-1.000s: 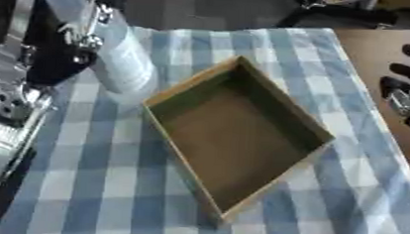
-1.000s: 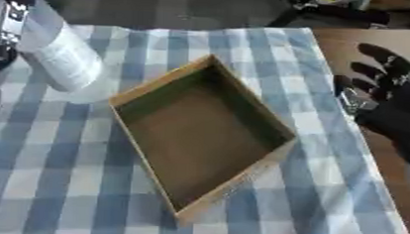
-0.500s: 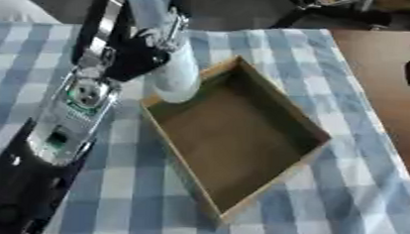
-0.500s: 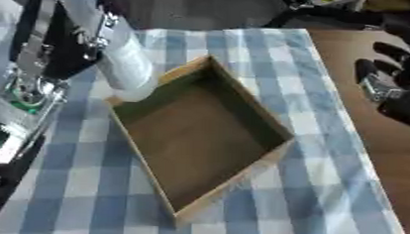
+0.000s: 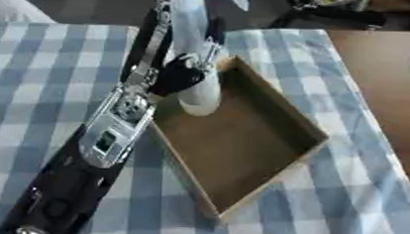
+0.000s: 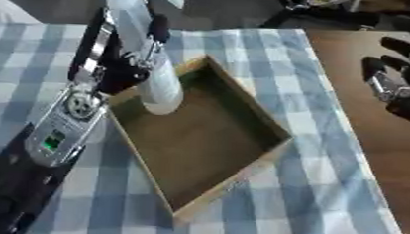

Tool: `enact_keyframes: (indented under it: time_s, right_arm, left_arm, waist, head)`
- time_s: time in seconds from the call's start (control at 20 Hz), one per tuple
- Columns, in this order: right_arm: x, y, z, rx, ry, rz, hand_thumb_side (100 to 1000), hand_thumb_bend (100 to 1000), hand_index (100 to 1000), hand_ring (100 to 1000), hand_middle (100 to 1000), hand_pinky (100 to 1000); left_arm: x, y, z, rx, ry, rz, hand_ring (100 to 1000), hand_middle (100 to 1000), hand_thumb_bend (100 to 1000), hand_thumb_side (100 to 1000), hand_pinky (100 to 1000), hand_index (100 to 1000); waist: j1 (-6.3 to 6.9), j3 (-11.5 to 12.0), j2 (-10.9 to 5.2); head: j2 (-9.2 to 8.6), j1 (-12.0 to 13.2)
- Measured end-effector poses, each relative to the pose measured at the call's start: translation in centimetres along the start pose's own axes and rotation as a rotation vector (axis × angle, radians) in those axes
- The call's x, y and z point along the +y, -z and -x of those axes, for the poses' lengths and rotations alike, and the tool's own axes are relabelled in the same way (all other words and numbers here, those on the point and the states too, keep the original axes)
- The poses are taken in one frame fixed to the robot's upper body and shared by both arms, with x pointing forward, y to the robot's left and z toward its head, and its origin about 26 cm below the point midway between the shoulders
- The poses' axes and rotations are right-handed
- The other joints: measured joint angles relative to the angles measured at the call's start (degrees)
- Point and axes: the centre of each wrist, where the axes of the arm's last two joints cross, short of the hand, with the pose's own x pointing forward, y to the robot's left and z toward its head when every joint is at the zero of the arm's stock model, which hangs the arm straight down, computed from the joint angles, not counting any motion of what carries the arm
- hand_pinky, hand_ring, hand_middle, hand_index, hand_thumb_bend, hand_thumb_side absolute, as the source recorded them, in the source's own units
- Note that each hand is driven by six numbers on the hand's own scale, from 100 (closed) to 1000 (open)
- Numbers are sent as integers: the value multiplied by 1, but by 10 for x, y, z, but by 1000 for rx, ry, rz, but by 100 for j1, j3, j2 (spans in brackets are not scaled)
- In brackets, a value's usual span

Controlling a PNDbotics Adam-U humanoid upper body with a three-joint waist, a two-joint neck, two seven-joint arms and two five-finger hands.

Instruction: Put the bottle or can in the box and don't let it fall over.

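Note:
A white bottle (image 5: 202, 93) is held roughly upright in the air, its base above the shallow brown box (image 5: 246, 140) near the left wall. My left hand (image 5: 177, 77) is shut on the bottle's middle, the arm coming in from the lower left across the box's left edge. The base does not touch the box floor. My right hand (image 6: 397, 85) rests open at the right edge, fingers pointing left, away from the box.
A blue and white checked cloth (image 5: 36, 82) covers the table under the box. Bare brown tabletop (image 6: 363, 146) runs along the right side. Dark objects lie past the far edge.
My left arm has carried the bottle from the cloth left of the box rightward over the box's left wall. The right hand stays near the right edge.

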Motion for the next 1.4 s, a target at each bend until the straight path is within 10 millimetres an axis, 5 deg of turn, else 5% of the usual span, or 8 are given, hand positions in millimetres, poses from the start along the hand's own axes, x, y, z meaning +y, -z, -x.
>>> enact_keyframes:
  time_s: [0.2,0.3,0.45,0.55,0.6,0.8,1.4]
  right_arm:
    - [0,0,0,1,0,-1,100,229,884,946,1000,939]
    - [0,0,0,2,0,-2,100,230,884,947,1000,939]
    - [0,0,0,2,0,-2,100,231,884,947,1000,939]
    - [0,0,0,3,0,-2,100,232,884,947,1000,939]
    - [0,0,0,3,0,-2,100,233,884,946,1000,939]
    - [0,0,0,6,-1,-1,100,234,884,946,1000,939]
    - [0,0,0,8,7,0,100,233,883,945,1000,939]
  left_arm:
    - [-10,-5,6,29,-16,24,534,100,100,672,100,145]
    - [-15,-8,8,45,-27,46,640,184,100,672,113,193]
    - [-17,-12,11,71,-40,76,772,302,100,642,298,295]
    - [-17,-12,12,82,-40,96,916,451,100,605,496,423]
    - [-17,-12,12,85,-38,108,1000,582,100,600,664,510]
    - [-20,-13,11,83,-8,183,1000,780,100,621,920,670]
    - [-16,-14,12,105,32,263,1000,848,100,538,1000,726]
  waist:
    - [0,-13,0]
    - [0,-22,1]
    - [0,-24,1]
    - [0,-24,1]
    - [0,-24,1]
    - [0,-22,1]
    - [-2,42,-1]
  head:
    - [0,-46]
    - [0,-59]
    - [0,-83]
    - [0,-88]
    - [0,-89]
    - [1,-91]
    - [1,-119]
